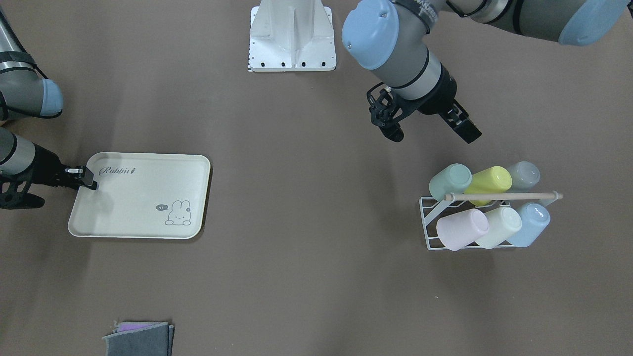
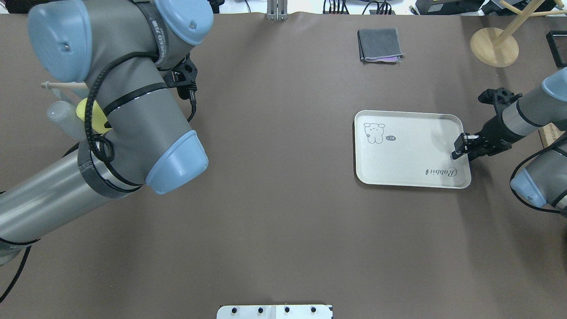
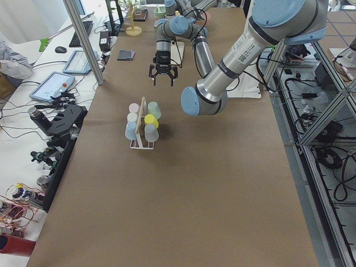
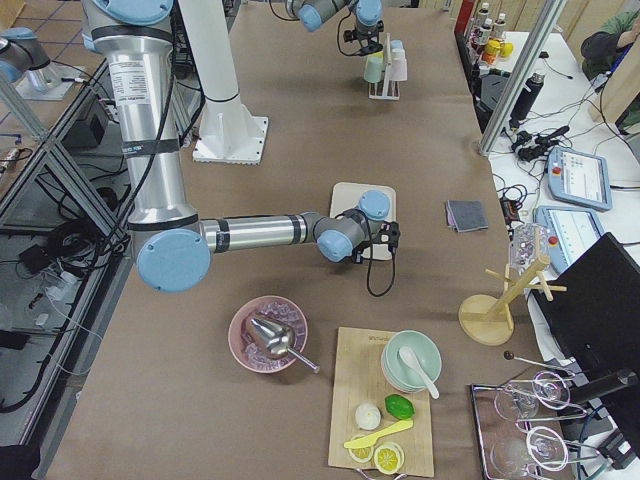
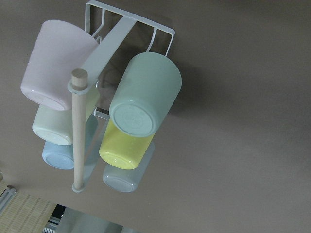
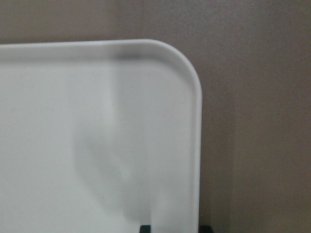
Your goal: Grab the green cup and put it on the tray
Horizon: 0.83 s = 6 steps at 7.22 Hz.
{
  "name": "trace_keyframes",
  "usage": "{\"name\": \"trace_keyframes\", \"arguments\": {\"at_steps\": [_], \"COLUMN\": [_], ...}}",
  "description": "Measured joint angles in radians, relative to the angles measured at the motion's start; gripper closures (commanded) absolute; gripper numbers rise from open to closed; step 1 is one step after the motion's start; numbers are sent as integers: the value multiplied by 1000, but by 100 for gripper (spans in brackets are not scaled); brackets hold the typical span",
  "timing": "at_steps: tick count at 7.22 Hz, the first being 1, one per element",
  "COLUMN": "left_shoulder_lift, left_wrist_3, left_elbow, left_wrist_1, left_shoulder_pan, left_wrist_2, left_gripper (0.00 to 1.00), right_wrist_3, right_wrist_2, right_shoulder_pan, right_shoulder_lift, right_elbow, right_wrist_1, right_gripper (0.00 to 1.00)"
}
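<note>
Count them up: six plastic cups on one white wire rack [image 5: 109, 47] with a wooden handle bar [image 1: 504, 196], one tray, two arms. The small, matte, mint green cup [image 1: 450, 180] lies tilted in the rack's robot-side row, at the end nearest the middle of the brown tabletop [image 1: 306, 222], touching the yellow-green cup [image 1: 488, 179]. A pale grey cup [image 1: 524, 174] completes that row. A pink cup [image 1: 462, 229], a cream cup [image 1: 499, 226] and a pale blue cup [image 1: 530, 224] fill the other. The cream rectangular tray [image 1: 138, 198], round-cornered with "Rabbit" script and a bunny drawing, sits flat on the robot's right, well apart from the rack.

The left arm's fingers [image 1: 467, 131] hover near the rack on its robot side, touching nothing. The left-end view shows them spread wide, holding nothing. The right arm's fingers [image 1: 90, 182] are narrow at the tray's short edge. Its wrist view puts one tip over the tray floor and the other just outside the rim; whether they pinch it cannot be told.

The front-facing view shows all six cups. Overhead, the left arm [image 2: 133, 110] hides the rack except for the handle's end, a yellow sliver and a pale cup. The left wrist view shows the cups' undersides.
</note>
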<state>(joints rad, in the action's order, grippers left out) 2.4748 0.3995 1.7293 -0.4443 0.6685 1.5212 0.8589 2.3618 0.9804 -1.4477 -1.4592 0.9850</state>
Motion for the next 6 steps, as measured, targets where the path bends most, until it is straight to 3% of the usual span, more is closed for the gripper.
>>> {"name": "trace_keyframes", "arguments": {"at_steps": [4, 6], "left_shoulder_lift": [-22, -57], "left_wrist_3": [138, 188], "left_elbow": [-57, -58], "left_wrist_1": [-13, -39], "left_shoulder_pan": [-106, -127], "left_wrist_2": [-267, -347], "left_gripper": [2, 2], "right_wrist_3": [-27, -29], "right_wrist_2": [0, 3], "right_shoulder_pan": [13, 34], "right_shoulder_lift": [-7, 10], "right_elbow": [6, 7], "right_wrist_1": [-1, -1], "right_gripper": [100, 100]}}
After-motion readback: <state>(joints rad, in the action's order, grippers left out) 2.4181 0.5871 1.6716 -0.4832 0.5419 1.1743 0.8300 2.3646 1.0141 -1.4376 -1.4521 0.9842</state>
